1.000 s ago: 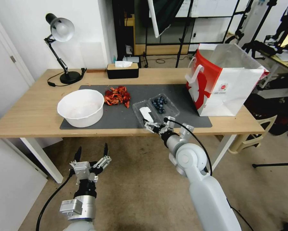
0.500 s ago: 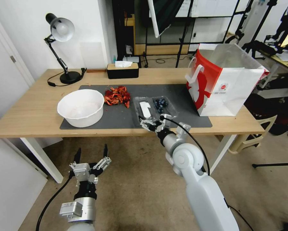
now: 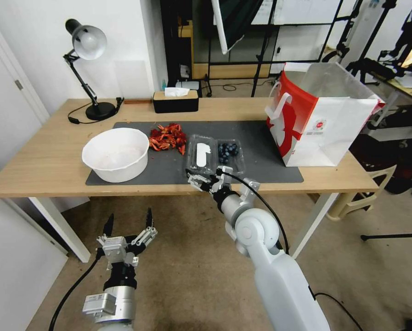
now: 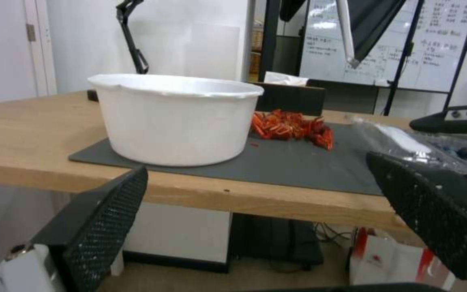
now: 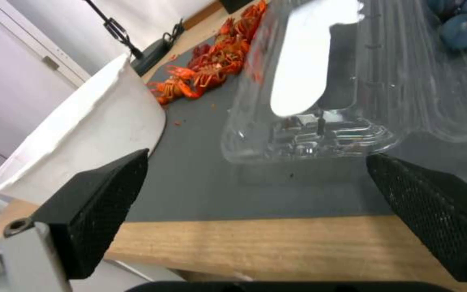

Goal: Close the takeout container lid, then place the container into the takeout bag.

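Observation:
The takeout container (image 3: 228,154) lies open on the grey mat, with dark blueberries (image 5: 460,24) in its right half. Its lid (image 3: 200,156) lies flat to the left, white oblong label (image 5: 309,69) facing up. My right gripper (image 3: 201,180) hovers open at the table's front edge, just before the lid's near rim (image 5: 309,146), with nothing between its fingers (image 5: 93,211). Below the table at the left, my left gripper (image 3: 127,225) hangs open and empty. The takeout bag (image 3: 320,119) stands open at the right end of the table.
A big white bowl (image 3: 116,154) sits on the mat's left part, with red crayfish (image 3: 168,137) between it and the container. A black tissue box (image 3: 175,101) and a desk lamp (image 3: 88,69) stand at the back. The table edge (image 3: 169,189) runs under the right gripper.
The right gripper has moved left along the table's front edge. The open container has slid left and turned square to that edge. The left arm has shifted slightly.

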Robot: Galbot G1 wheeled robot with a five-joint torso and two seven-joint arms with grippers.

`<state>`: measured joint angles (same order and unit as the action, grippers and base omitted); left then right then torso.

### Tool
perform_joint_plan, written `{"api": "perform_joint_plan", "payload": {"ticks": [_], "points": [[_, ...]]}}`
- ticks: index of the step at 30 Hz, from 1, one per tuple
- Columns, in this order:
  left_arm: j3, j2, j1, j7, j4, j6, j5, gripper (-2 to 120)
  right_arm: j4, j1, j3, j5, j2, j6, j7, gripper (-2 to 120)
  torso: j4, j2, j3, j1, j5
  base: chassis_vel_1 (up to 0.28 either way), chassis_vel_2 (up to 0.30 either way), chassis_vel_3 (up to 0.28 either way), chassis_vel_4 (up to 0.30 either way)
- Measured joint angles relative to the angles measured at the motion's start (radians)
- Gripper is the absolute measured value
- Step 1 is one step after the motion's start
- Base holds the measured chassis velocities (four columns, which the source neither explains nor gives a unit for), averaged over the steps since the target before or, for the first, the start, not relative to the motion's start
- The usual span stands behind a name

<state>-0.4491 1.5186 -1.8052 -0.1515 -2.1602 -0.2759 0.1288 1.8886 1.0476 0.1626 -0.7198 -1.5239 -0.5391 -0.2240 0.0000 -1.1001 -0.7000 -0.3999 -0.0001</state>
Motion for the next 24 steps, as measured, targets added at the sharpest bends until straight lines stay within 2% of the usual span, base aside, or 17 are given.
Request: {"api": "perform_joint_plan", "payload": {"ticks": [8, 16, 19, 20, 22, 24], "points": [[0.005, 0.002, 0.003, 0.000, 0.005, -0.003, 0.000, 100, 0.048, 0.046, 0.009, 0.003, 0.016, -0.002, 0.015, 100, 0.0000, 0.000, 0.000, 0.000, 0.0001, 0.000, 0.000, 0.000, 0.000], [0.010, -0.003, 0.009, 0.000, 0.006, -0.002, 0.011, 100, 0.109, 0.098, 0.031, 0.084, 0.040, 0.063, 0.084, 100, 0.0001, 0.000, 0.000, 0.000, 0.0002, 0.000, 0.000, 0.000, 0.000], [0.018, -0.014, 0.018, 0.001, 0.000, 0.016, 0.049, 100, 0.141, 0.179, 0.078, 0.389, 0.080, 0.241, 0.192, 100, 0.0000, 0.000, 0.000, 0.000, 0.0001, 0.000, 0.000, 0.000, 0.000], [0.018, -0.014, 0.018, 0.001, 0.000, 0.016, 0.049, 100, 0.141, 0.179, 0.078, 0.389, 0.080, 0.241, 0.192, 100, 0.0000, 0.000, 0.000, 0.000, 0.0001, 0.000, 0.000, 0.000, 0.000], [0.026, -0.023, 0.026, 0.008, -0.007, 0.035, 0.080, 100, 0.158, 0.239, 0.115, 0.562, 0.111, 0.350, 0.212, 100, -0.0001, 0.000, 0.000, 0.000, 0.0002, 0.000, 0.000, 0.000, 0.000], [0.028, -0.026, 0.030, 0.011, -0.009, 0.042, 0.093, 100, 0.166, 0.259, 0.127, 0.604, 0.119, 0.380, 0.212, 100, -0.0001, 0.000, 0.000, 0.000, 0.0004, 0.000, 0.000, 0.000, 0.000]]}}
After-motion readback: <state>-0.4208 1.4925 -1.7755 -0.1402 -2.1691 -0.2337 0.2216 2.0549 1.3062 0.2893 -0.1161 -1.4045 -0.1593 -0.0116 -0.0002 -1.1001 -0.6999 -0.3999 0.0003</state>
